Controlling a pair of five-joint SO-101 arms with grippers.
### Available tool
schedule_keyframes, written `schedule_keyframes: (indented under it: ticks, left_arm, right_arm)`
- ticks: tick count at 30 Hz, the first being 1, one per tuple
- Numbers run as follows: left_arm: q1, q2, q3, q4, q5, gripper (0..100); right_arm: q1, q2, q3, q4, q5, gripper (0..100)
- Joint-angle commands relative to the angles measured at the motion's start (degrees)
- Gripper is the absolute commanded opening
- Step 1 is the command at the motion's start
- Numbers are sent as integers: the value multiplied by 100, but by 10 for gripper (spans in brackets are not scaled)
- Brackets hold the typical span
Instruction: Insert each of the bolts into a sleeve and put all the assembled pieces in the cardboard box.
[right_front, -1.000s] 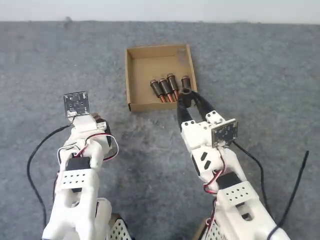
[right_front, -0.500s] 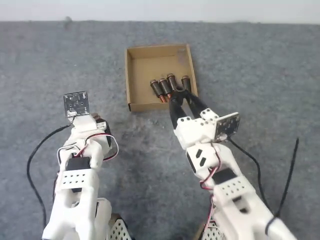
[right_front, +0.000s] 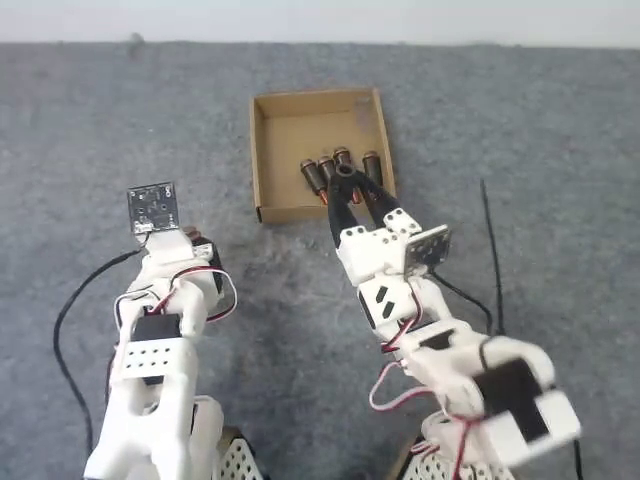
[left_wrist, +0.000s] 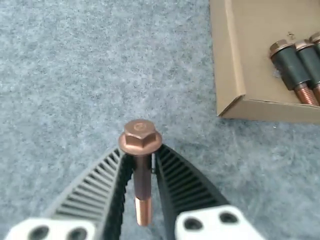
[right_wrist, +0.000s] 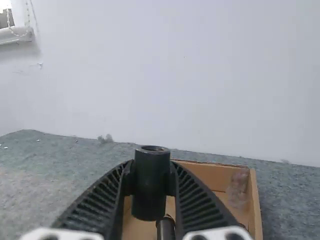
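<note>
Bolt, clamped head-out in the left gripper, hangs over the carpet near the box. The right gripper pinches an upright sleeve above the box's near edge, where four assembled pieces lie. Joining this pair looks like the step in hand, and the next move calls for lining the bolt's shank up with the sleeve's bore.

The bolt is copper all over, head & thread alike. The sleeve is matt black. On the left gripper & right gripper, ribbed fingers are black and bases white. The cardboard box is plain tan-brown; assembled pieces are dk grey w/ copper ends. The table is mottled grey carpet. The arms are white w/ black motors; wires are red, black & white. The wall is white.
</note>
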Motion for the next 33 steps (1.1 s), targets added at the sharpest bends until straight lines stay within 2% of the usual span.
schedule_keyframes:
  ticks: [1, 5, 9, 12, 26, 33]
  left_arm:
    - [-44, -246, -40, -158, 9, 12]
    - [-44, -246, -40, -158, 9, 12]
    - [-44, -246, -40, -158, 0, 12]
    - [-44, -255, -40, -158, 0, 12]
    - [-44, -264, -40, -158, 0, 12]
    - [35, -273, -198, -185, 26, 12]
  right_arm:
    - [-40, 778, -334, -1112, 281, 7]
    - [-31, 1613, -316, -1815, 316, 7]
    - [-48, 2264, -176, -2580, 879, 7]
    - [-171, 2571, 70, -2888, 1011, 7]
    - [-330, 1930, 1547, -2905, 976, 7]
    - [-409, 1815, 1618, -2897, 976, 7]
